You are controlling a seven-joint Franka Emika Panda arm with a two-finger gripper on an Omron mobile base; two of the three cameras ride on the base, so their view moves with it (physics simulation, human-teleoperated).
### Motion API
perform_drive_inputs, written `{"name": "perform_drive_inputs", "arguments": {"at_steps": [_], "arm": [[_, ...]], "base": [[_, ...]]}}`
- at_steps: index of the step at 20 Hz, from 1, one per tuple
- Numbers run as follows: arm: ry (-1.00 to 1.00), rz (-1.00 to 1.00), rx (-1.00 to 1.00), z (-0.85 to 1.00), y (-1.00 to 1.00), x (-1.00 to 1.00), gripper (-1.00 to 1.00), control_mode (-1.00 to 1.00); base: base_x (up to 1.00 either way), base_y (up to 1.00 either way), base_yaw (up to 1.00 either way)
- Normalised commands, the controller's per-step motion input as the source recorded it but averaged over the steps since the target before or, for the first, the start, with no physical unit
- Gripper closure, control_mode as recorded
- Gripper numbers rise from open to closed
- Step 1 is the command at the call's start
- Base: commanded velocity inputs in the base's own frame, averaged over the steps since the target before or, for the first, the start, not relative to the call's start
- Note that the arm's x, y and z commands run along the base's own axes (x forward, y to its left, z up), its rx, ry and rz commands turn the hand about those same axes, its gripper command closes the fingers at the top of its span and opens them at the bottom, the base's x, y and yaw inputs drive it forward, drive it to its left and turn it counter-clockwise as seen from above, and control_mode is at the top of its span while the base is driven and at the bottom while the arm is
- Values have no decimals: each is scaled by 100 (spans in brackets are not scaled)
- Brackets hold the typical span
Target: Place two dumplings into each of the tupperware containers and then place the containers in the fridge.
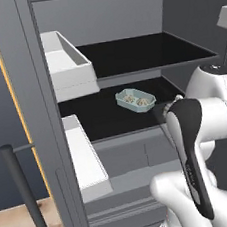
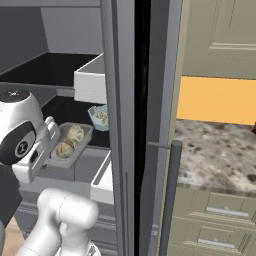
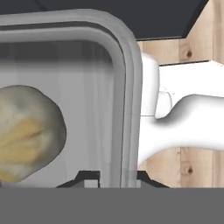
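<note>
One container (image 1: 135, 100) with two dumplings (image 1: 143, 101) already sits on the fridge (image 1: 40, 119) shelf. The pincer (image 3: 117, 177), clenched on the second filled container (image 2: 70, 142), holds it at the fridge opening.

A black fridge shelf (image 1: 106, 119) bears one container (image 1: 135, 100) with dumplings (image 1: 143, 102).

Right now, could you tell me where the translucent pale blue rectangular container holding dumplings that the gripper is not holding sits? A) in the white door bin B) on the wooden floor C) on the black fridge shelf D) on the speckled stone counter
C: the free pale blue container rests on the middle black shelf inside the fridge, while the gripper is shut on the rim of the second container in front of it.
</note>
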Motion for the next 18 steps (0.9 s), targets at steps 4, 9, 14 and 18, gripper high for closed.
{"name": "perform_drive_inputs", "arguments": {"at_steps": [4,9,14,18], "arm": [[-62,1,0,78,3,-42,100,-100],[-37,0,0,85,15,-7,100,-100],[0,0,-1,97,7,31,100,-100],[-6,0,0,71,0,87,100,-100]], "base": [[0,0,0],[0,0,0],[0,0,0],[0,0,0]]}}
